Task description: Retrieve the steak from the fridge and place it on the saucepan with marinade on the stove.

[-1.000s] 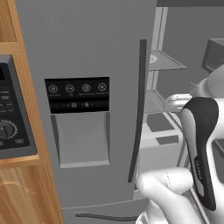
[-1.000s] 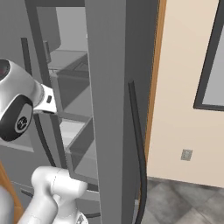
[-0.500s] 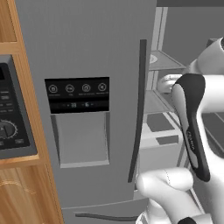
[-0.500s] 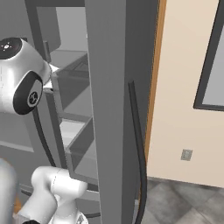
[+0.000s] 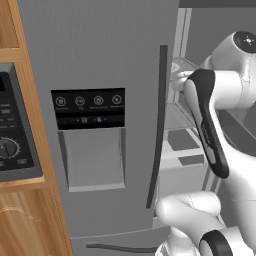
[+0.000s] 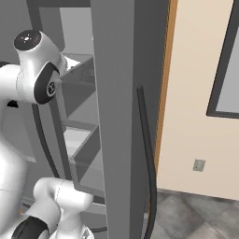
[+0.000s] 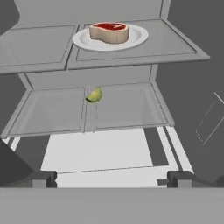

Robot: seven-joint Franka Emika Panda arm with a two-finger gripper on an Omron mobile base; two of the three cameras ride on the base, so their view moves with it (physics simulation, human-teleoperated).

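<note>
Item: small flat reddish-pink steak [image 7: 109,32], lying on a round white plate [image 7: 83,40] on the upper shelf of the tall grey steel fridge [image 5: 100,60]; 1 yellow-green fruit [image 7: 94,94] is sitting on the shelf below. Two-finger gripper [image 7: 112,178]: jaws spread wide, holding nothing, well short. Handling: advance level over the plate rim, straddling the slab's narrow width before closing.

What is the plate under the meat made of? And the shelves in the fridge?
The plate looks like white china: smooth, plain and a bit glossy, though plastic could look alike. The shelves seem to be clear glass in grey frames, since you can see through them. The steak is raw meat, red on top.
</note>
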